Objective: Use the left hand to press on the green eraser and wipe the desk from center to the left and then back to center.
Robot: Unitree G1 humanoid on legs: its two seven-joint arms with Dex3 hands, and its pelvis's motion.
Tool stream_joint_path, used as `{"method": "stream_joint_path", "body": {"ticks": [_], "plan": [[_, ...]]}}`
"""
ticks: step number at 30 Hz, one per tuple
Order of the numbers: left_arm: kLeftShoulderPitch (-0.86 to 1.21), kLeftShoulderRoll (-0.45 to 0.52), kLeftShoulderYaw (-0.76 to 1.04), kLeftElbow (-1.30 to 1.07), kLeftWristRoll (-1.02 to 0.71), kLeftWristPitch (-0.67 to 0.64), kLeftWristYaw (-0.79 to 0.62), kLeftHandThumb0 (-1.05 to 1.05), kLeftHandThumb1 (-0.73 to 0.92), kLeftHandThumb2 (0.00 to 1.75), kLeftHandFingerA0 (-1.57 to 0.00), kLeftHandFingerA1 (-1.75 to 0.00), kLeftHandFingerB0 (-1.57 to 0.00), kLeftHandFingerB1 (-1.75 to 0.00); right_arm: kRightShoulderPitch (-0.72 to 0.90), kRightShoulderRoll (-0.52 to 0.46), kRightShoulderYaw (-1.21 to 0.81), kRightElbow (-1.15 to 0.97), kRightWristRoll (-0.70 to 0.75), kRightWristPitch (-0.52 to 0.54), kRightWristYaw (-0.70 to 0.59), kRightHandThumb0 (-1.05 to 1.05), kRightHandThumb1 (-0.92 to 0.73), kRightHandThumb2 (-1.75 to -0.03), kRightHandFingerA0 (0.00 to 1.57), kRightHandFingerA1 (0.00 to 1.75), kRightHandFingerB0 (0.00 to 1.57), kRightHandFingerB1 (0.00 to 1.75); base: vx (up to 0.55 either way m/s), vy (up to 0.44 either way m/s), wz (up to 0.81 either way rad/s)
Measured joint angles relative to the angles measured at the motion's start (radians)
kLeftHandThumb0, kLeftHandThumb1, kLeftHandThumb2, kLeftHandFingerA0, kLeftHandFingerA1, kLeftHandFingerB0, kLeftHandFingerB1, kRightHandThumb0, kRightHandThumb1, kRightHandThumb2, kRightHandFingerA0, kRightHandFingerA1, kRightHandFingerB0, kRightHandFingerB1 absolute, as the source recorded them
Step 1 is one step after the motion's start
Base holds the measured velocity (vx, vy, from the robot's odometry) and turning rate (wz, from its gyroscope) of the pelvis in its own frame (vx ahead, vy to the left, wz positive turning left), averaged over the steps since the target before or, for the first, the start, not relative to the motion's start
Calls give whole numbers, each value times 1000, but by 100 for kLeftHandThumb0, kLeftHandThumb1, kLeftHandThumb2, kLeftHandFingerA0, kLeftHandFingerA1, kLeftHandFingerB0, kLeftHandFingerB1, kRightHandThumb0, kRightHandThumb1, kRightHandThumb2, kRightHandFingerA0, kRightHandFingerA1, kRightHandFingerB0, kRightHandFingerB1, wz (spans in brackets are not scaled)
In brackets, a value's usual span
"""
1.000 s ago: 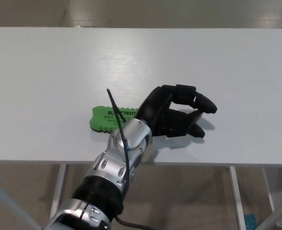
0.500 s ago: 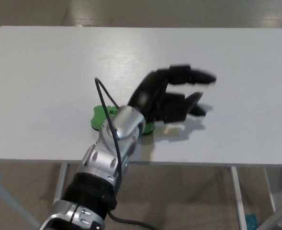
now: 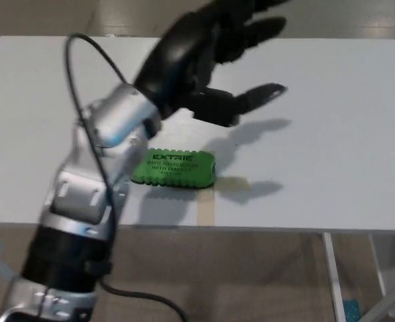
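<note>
Although the white bench [image 3: 331,168] carries little besides the task's thing, a pale tan strip [image 3: 207,204], perhaps tape, runs from under the eraser to the bench's near edge, and a black cable [image 3: 83,80] loops up from the silver forearm [image 3: 93,168] that rises past the near edge at its left part. Nothing lies on the surface between the eraser and the left edge; only the arm crosses above that stretch. Beneath the bench, white legs and a beige floor show.

The green eraser [image 3: 174,168] lies flat close to the near edge, roughly at the middle of the bench's width, its long side parallel to that edge. It is a bright green oblong with rounded, slightly wavy ends, and dark lettering on its top reads "EXTRIC" above smaller lines too fine to read. Its left end sits just beside the forearm; whether they touch I cannot tell.

The left hand [image 3: 204,57] hangs in the air above the bench, farther from the near edge than the eraser and clear of it. Its fingers [image 3: 261,94] are spread apart and released, grasping nothing, somewhat blurred. Their shadow falls on the bench to the right of the eraser.
</note>
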Motion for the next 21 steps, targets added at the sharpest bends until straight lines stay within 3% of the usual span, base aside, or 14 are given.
{"method": "stream_joint_path", "body": {"ticks": [2, 3, 4, 5, 13, 14, 15, 20, 21], "plan": [[21, 47, 15, -84, -38, 22, -25, -82, 40, 71, -10, -29, -10, -36, 1, -1, 0, 1, 0, 0, 3, -38, -72, -62, 70, 57, 66, 43, 0, 0, 0], [32, 64, 20, -110, -51, 29, -32, -73, 47, 56, -13, -26, -13, -31, 0, -1, 0, 1, 0, 0, 4, -38, -72, -62, 70, 56, 66, 43, 0, 0, 0], [41, 78, 25, -135, -63, 35, -39, -73, 47, 56, -13, -26, -13, -31, 1, -1, 0, 1, 0, 0, 4, -38, -72, -62, 70, 56, 66, 43, 0, 0, 0], [59, 104, 37, -175, -85, 44, -52, -35, 18, 82, 0, -48, -2, -49, 2, -1, 0, 1, 0, 0, 5, -39, -71, -61, 70, 55, 66, 43, 0, 0, 0], [243, 234, 99, -366, -202, 86, -133, -31, 25, 84, 0, -48, -1, -47, 10, -1, -1, 5, 0, 1, 7, -39, -71, -62, 67, 54, 54, 39, 0, 0, 0], [305, 264, 120, -405, -230, 95, -157, -50, 46, 54, -17, -29, -23, -33, 14, -1, 0, 6, 0, 1, 7, -39, -71, -62, 66, 54, 52, 38, 0, 0, 0], [339, 279, 131, -425, -243, 98, -170, -26, 29, 86, -6, -51, -8, -49, 16, -1, 0, 7, 0, 1, 7, -39, -71, -62, 66, 54, 50, 37, 0, 0, 0], [573, 361, 224, -519, -329, 119, -261, -24, 32, 87, -10, -52, -13, -51, 31, -1, 1, 12, -1, 1, 7, -40, -71, -62, 65, 53, 50, 36, 0, 0, 0], [611, 373, 242, -529, -343, 123, -276, -41, 43, 64, -23, -37, -30, -39, 32, -1, 1, 13, -1, 1, 7, -40, -72, -62, 63, 53, 50, 36, 0, 0, 0]]}}
